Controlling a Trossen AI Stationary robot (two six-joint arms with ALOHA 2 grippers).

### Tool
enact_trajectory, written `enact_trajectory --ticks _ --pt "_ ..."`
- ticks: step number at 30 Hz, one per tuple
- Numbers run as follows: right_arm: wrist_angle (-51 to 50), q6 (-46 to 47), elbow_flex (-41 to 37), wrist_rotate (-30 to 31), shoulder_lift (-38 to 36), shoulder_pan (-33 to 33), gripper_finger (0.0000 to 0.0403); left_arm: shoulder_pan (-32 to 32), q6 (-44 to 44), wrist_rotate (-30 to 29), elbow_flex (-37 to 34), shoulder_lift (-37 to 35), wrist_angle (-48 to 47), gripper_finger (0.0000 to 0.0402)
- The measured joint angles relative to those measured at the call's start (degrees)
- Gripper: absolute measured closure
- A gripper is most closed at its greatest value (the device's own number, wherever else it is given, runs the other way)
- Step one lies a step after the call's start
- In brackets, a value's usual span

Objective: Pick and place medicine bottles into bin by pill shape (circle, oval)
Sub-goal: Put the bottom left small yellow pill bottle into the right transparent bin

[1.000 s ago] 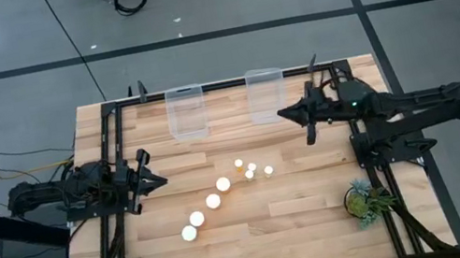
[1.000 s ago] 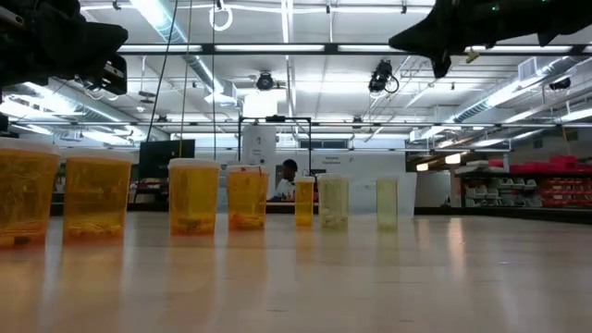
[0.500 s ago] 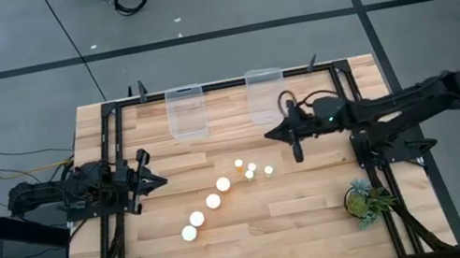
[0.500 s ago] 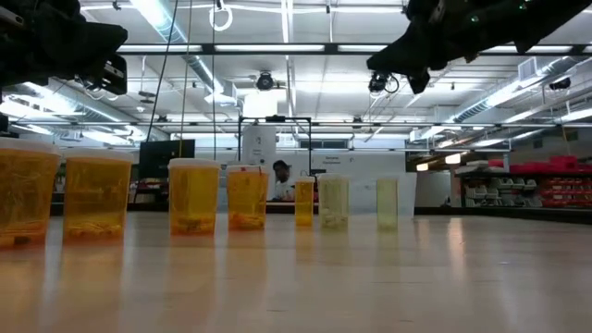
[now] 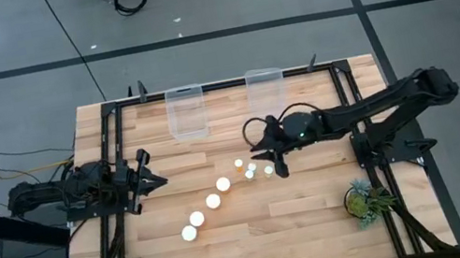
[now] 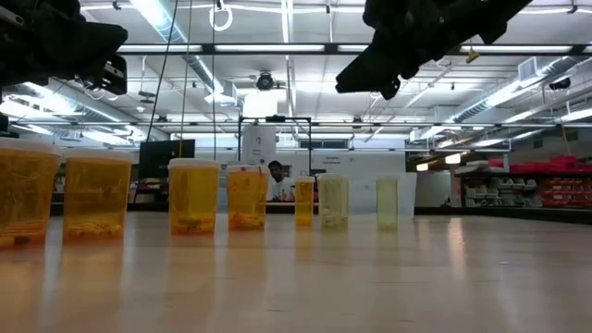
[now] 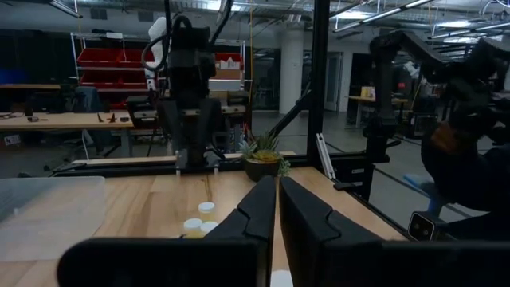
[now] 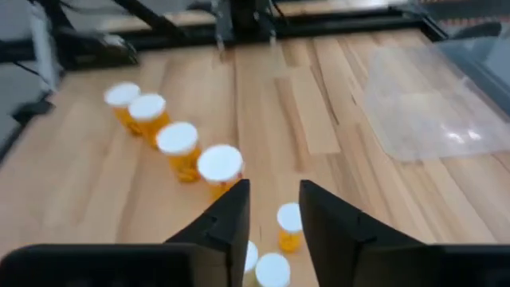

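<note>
Five amber and three pale yellow bottles with white caps stand upright on the wooden table. Several larger ones run in a slanting row point(image 5: 205, 209); the smaller ones cluster at its far right end point(image 5: 253, 169). In the right wrist view the larger row point(image 8: 177, 143) and three small bottles point(image 8: 288, 221) show. My right gripper point(image 5: 266, 161) is open and empty, hovering above the small cluster; it also shows in its wrist view point(image 8: 273, 191). My left gripper point(image 5: 152, 181) is shut and empty at the table's left side.
Two clear bins point(image 5: 187, 111) point(image 5: 265, 92) stand at the table's far edge. A small potted plant point(image 5: 366, 198) sits at the near right. The black frame rails point(image 5: 115, 168) run along the table's sides.
My right gripper has gone toward the table's left and near edges, from beside the right bin to above the cluster of small bottles, coming somewhat lower. The bottles have stayed in place.
</note>
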Motion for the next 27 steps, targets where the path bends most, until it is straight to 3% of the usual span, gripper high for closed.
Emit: enact_trajectory --ticks 11,22,27 --pt "-10.4 1.0 8.5 8.1 7.3 5.5 0.0238 0.0 0.0 0.0 0.0 0.0 0.0 0.0366" --pt "-22.0 2.1 17.9 12.5 15.0 8.2 0.0234 0.0 0.0 0.0 0.0 0.0 0.0 0.0375" --pt "-27.2 4.1 18.6 13.8 15.1 8.3 0.0233 0.0 0.0 0.0 0.0 0.0 0.0 0.0367"
